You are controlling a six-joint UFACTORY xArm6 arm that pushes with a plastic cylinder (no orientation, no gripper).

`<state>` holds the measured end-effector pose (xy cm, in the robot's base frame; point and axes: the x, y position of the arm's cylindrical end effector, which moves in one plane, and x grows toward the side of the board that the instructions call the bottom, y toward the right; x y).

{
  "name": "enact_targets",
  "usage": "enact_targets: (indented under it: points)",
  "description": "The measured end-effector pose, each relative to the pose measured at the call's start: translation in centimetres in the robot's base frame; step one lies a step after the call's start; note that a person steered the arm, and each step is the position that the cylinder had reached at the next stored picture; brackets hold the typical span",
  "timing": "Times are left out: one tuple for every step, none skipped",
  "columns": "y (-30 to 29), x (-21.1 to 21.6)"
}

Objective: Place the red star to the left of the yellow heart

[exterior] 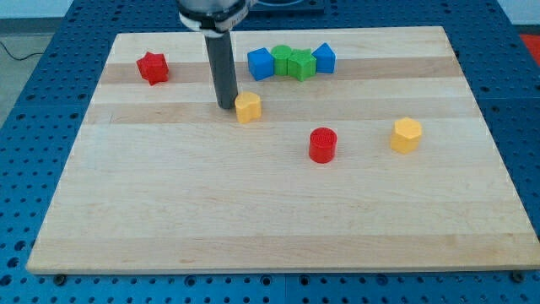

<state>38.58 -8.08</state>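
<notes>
The red star (153,67) lies near the board's top left. The yellow heart (248,107) sits near the upper middle of the board. My tip (226,105) stands on the board just left of the yellow heart, almost touching it. The red star is well to the left of and a little above my tip. The dark rod rises from the tip to the view's top.
A row of blocks sits at the top middle: a blue block (260,63), two green blocks (291,62) and another blue block (324,58). A red cylinder (322,144) and a yellow hexagon (406,134) lie right of centre. The wooden board (253,219) rests on a blue perforated table.
</notes>
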Motion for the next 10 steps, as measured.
enact_targets:
  points:
    - [0.0, 1.7]
    - [-3.6, 0.4]
    - [-8.9, -1.5]
    - [-9.2, -6.4]
    - [-9.2, -11.5]
    - [-10.7, -14.0]
    - [-12.9, -13.0]
    - [-11.4, -8.7]
    - [-8.7, -6.0]
    - [-8.7, -8.1]
